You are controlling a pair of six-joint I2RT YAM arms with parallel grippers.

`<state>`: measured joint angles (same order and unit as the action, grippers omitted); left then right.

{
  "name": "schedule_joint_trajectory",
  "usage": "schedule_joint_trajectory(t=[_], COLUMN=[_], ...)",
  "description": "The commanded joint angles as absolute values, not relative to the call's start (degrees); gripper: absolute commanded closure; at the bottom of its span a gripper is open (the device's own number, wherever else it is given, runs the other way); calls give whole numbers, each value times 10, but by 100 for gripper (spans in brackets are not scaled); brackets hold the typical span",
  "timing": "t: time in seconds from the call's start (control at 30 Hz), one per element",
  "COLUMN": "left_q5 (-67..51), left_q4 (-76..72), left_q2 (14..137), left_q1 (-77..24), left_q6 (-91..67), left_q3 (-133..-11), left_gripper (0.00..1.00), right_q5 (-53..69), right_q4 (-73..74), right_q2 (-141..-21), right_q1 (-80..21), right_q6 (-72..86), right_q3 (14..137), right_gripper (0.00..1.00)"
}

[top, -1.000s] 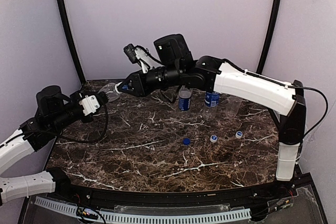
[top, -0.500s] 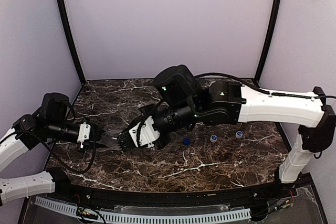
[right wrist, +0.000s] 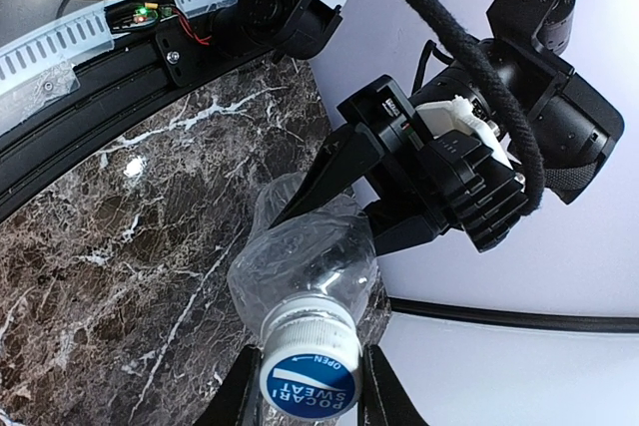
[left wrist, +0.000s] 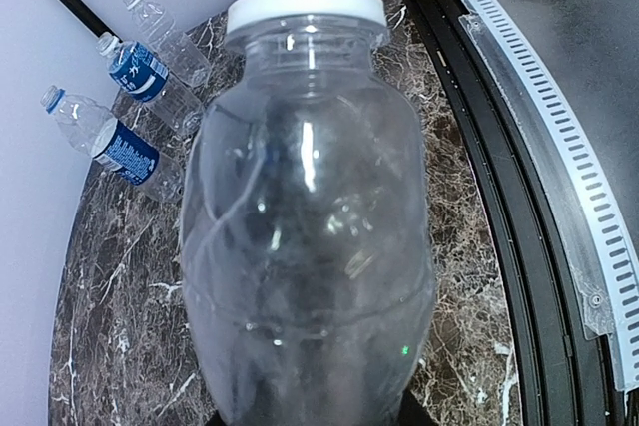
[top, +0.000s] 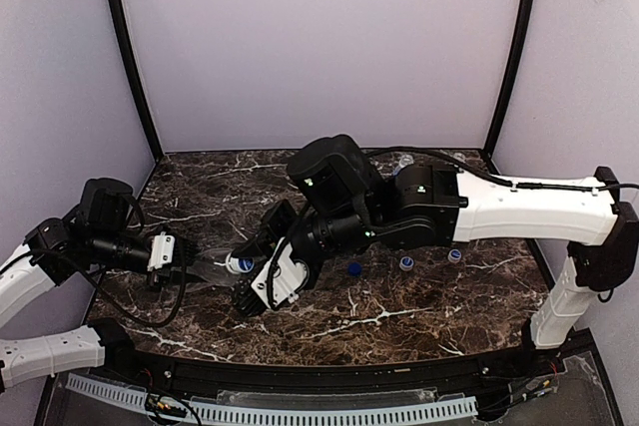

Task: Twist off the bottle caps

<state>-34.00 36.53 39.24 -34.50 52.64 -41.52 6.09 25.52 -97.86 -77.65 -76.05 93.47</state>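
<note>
A clear unlabelled bottle [top: 213,265] hangs sideways well above the table at the front left, neck pointing right. My left gripper [top: 193,263] is shut on its body [left wrist: 305,246]; only the finger ends show at the bottom edge of the left wrist view. My right gripper [top: 243,268] is shut on its cap [right wrist: 310,371], a white cap with a blue printed top. One finger [right wrist: 243,391] sits on each side of it. Three loose bottle caps lie on the table: a dark blue one [top: 352,269] and two pale ones [top: 406,263] [top: 454,256].
Three more bottles lie or stand at the back of the table: two with blue labels [left wrist: 140,72] [left wrist: 112,142] and one plain [left wrist: 165,29]. In the top view my right arm [top: 519,209] hides most of them. The black table frame [left wrist: 479,147] runs along the front.
Both arms carried the bottle from high at the back left down to the front left. In the last half second the right wrist has turned about the cap.
</note>
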Motion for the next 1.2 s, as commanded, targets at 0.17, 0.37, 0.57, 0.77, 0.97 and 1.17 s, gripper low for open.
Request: schedule_joint_trajectory(t=[0.17,0.37,0.57,0.77,0.97,1.17], left_q5=[-343,-337,-333,-181,-37,-41], left_q4=[386,395,378,188,70,55], left_q2=[386,383,384,365,351,319], left_q1=[-344,-344,-344,-337,-286,-237], left_q6=[523,538,524,386,241,136], left_q3=[-406,-401,-401,-372,-352,-325], left_gripper=[96,99,99,98,94,93], right_q5=[64,109,94,62,28,99], right_q4=[243,238,207,232,336,399], right_q2=[-932,-878,-881,-959,-1045,-1150], right_q1=[-777,-764,-755,-665,-602,-581], right_q6=[-776,-774,-691,-277,-23,75], right_q3=[920,883,885,1007,1024,1036], right_gripper=[100,100,100,100,100,100])
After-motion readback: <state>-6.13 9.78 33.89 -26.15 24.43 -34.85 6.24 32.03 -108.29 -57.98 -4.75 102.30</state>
